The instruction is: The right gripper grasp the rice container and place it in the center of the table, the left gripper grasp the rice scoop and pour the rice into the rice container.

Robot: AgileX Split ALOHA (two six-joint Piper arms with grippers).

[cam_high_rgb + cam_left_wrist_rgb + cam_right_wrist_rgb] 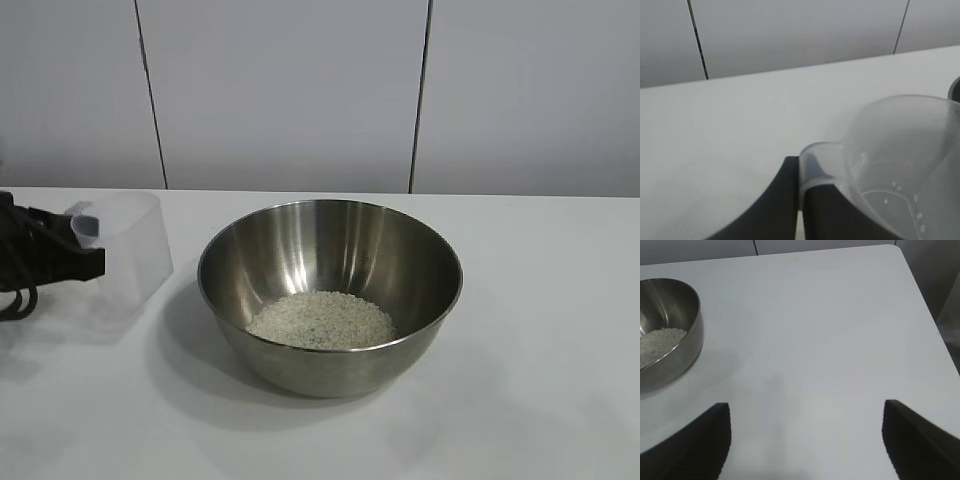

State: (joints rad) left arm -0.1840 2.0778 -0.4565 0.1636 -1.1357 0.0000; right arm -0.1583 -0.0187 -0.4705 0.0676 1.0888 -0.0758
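Clear plastic rice scoop (128, 250) handle clamped in left gripper (88, 243) jaws (right gripper (805, 440) jaws wide)

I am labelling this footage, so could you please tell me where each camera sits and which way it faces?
Exterior view: off the rig, level, facing the table and rice container; the left end effector shows at its left edge.
Left wrist view: on the left arm, looking across the table; its fingers grip the handle of the nearly empty rice scoop.
Right wrist view: on the right arm, looking down at the table; open fingers.
Exterior and right wrist views share the rice.
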